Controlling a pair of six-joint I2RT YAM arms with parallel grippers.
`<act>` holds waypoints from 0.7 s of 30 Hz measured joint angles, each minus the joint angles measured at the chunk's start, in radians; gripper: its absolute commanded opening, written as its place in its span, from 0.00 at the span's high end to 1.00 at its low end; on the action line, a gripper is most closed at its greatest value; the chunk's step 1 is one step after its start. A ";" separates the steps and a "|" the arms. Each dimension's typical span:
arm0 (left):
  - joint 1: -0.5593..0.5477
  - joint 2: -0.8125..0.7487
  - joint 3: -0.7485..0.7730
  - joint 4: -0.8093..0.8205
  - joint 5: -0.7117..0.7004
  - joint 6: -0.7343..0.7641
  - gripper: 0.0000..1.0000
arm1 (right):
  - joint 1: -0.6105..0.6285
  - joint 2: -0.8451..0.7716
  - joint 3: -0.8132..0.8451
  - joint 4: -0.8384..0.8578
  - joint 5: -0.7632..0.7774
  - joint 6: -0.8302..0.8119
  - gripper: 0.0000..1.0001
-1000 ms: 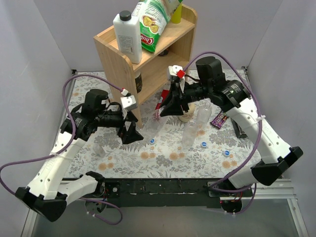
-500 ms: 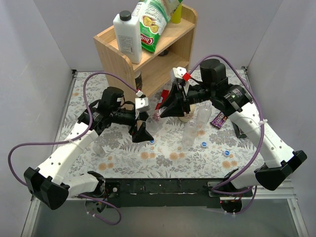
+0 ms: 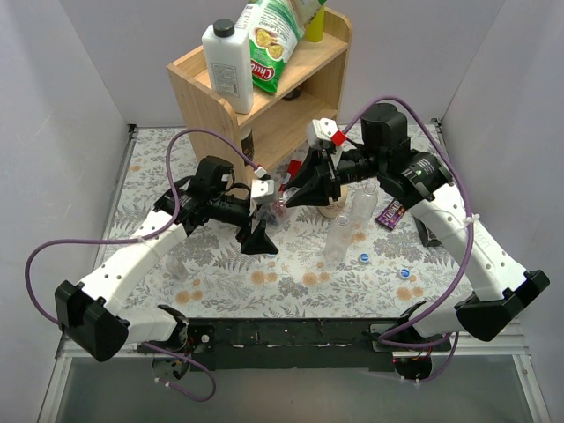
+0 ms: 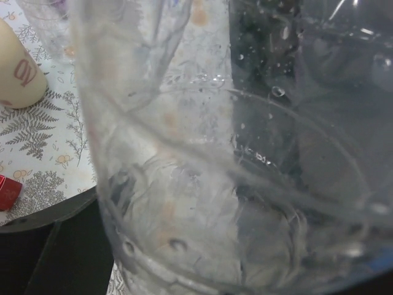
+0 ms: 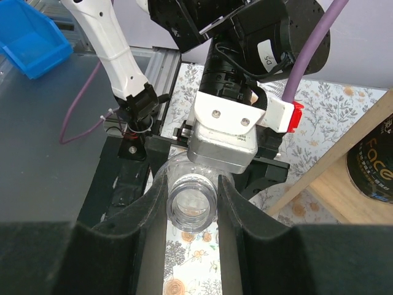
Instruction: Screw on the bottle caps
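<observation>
While caps [image 3: 363, 258] lie loose, right gripper [image 5: 191, 200] brackets bottle [image 5: 192, 212] — seemingly gripping.

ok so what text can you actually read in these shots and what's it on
"Face" on the dark tub under the wooden shelf
"D5", second character unsure, on the left arm's black motor housing
Too small to read: the logo on the green snack bag, the label on the white jug
Blurred: the red mark on the beige soap bottle
</observation>
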 measured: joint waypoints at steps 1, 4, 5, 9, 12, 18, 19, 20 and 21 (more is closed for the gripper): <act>0.000 -0.002 -0.003 0.003 0.002 -0.001 0.23 | 0.000 0.000 0.000 0.000 0.000 -0.002 0.99; -0.001 -0.014 -0.016 0.014 0.002 -0.006 0.21 | 0.000 -0.003 -0.010 0.000 -0.001 -0.002 0.99; -0.001 -0.018 -0.018 0.019 0.002 -0.013 0.23 | 0.000 -0.004 -0.015 -0.001 -0.002 -0.003 0.99; -0.001 -0.026 -0.018 0.039 0.003 -0.034 0.31 | 0.000 -0.004 -0.021 -0.001 -0.001 -0.005 0.99; -0.001 -0.029 -0.024 0.051 0.012 -0.047 0.44 | 0.000 -0.004 -0.021 0.003 0.002 -0.008 0.99; -0.003 -0.030 -0.041 0.066 0.024 -0.049 0.58 | -0.001 0.016 -0.016 0.003 0.003 -0.002 0.55; -0.001 -0.032 -0.046 0.071 0.021 -0.050 0.69 | -0.001 0.021 -0.011 -0.004 0.005 -0.005 0.45; 0.000 -0.035 -0.051 0.075 0.014 -0.055 0.73 | 0.000 0.028 0.001 -0.023 0.014 -0.010 0.40; 0.000 -0.040 -0.054 0.082 -0.002 -0.061 0.74 | 0.000 0.032 0.011 -0.042 0.032 -0.020 0.31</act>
